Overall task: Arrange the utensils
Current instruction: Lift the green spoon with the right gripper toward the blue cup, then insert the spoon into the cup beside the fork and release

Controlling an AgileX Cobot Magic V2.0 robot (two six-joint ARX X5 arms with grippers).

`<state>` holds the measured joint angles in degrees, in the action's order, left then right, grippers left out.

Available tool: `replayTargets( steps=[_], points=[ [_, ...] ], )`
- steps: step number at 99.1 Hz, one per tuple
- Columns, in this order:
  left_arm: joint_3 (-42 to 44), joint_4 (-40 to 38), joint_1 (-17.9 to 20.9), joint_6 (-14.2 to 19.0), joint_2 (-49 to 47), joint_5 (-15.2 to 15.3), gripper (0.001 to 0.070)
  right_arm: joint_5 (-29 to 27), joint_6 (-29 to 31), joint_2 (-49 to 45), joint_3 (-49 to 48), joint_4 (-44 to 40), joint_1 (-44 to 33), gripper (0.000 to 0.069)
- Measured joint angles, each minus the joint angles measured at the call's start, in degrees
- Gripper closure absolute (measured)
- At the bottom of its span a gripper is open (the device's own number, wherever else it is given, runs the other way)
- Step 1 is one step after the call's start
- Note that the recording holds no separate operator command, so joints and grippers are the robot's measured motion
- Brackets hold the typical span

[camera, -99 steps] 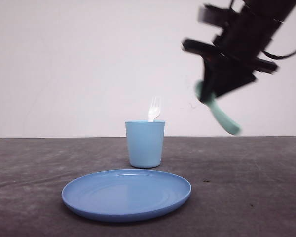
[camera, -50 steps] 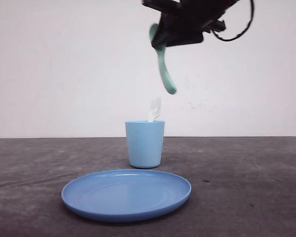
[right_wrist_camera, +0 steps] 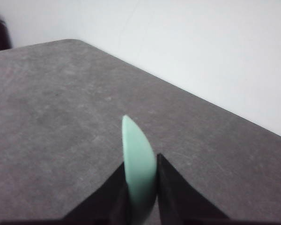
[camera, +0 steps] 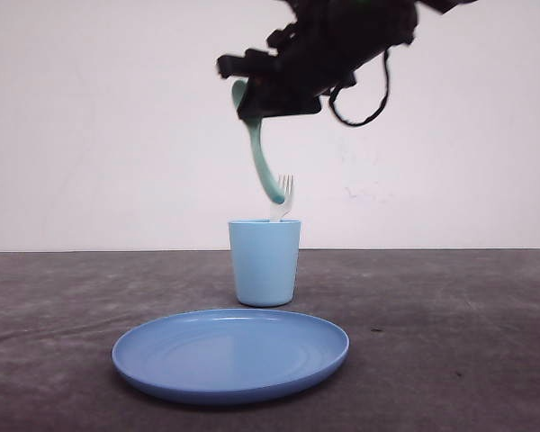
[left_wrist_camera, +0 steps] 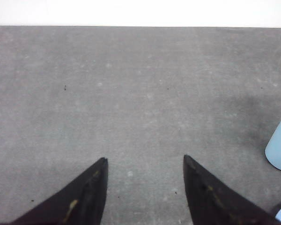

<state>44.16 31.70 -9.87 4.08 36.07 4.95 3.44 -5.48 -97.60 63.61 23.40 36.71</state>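
Spoon (camera: 261,153) hangs near-vertical, long axis 12 to 6 o'clock, lower end just above the cup (camera: 265,262) rim beside the fork (camera: 282,198), which stands tines-up inside. Right claw (camera: 252,106) is clamped on the spoon's upper end. Left claw (left_wrist_camera: 145,164) is spread wide over bare bench (left_wrist_camera: 131,93). Plate (camera: 230,354) sits at the cup's 6 o'clock.

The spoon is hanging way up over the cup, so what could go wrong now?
1. The right gripper pinches the mint spoon at one end; its free tip hangs beside the white fork standing in the cup. Lowering it could bump the fork.
2. The tip sits near the cup's rim, so it might catch the rim and tip the cup.
3. If released now, the tilted spoon could miss and land on the plate or table.
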Motion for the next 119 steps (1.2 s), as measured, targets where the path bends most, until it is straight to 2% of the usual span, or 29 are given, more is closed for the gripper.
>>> replayTargets(
  steps=[26, 79, 87, 110, 119],
  points=[
    [0.0, 0.0, 0.0, 0.0, 0.0, 0.0, 0.0405, 1.1, -2.2, -5.7, 1.5, -0.2, 0.1, 0.0635],
    [0.0, 0.0, 0.0, 0.0, 0.0, 0.0, 0.0405, 2.8, -2.3, -8.4, 1.5, -3.3, 0.2, 0.0626],
    [0.0, 0.0, 0.0, 0.0, 0.0, 0.0, 0.0405, 2.9, -2.3, -8.4, 1.5, -3.5, 0.2, 0.0574],
    [0.0, 0.0, 0.0, 0.0, 0.0, 0.0, 0.0405, 2.8, -2.2, -8.4, 1.6, -3.5, 0.4, 0.0301],
    [0.0, 0.0, 0.0, 0.0, 0.0, 0.0, 0.0405, 2.8, -2.2, -8.4, 1.6, -3.5, 1.0, 0.0240]
  ],
)
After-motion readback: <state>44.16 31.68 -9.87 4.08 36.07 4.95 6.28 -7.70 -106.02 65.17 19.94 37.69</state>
